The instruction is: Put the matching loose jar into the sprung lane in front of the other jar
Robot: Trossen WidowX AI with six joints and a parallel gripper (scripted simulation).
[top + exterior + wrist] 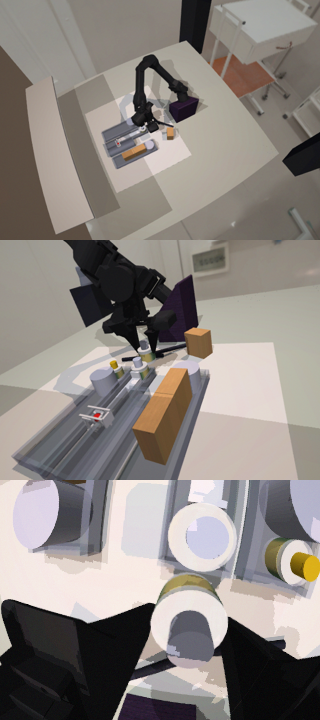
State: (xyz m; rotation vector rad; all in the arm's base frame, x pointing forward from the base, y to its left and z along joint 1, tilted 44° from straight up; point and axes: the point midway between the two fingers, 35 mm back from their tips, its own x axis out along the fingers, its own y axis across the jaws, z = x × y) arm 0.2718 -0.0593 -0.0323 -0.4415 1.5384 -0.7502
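Just past the front end of the middle lane (120, 148) (154, 369) (170, 562), the robot's gripper (146, 352) (188, 616) squeezes a jar.
The held jar (146, 354) (189, 615) has its gray cap up and its long axis close to upright, with a little tilt. The lane's own jar (142, 128) (140, 369) (201, 537) stands inside the lane's front end, cap up too. A yellow-capped jar (116, 369) (292, 562) is in the lane next door.

It looks like a lab (or maybe a clinic), with a white wheeled cart (258, 42) by the counter (219, 165) (297, 364).
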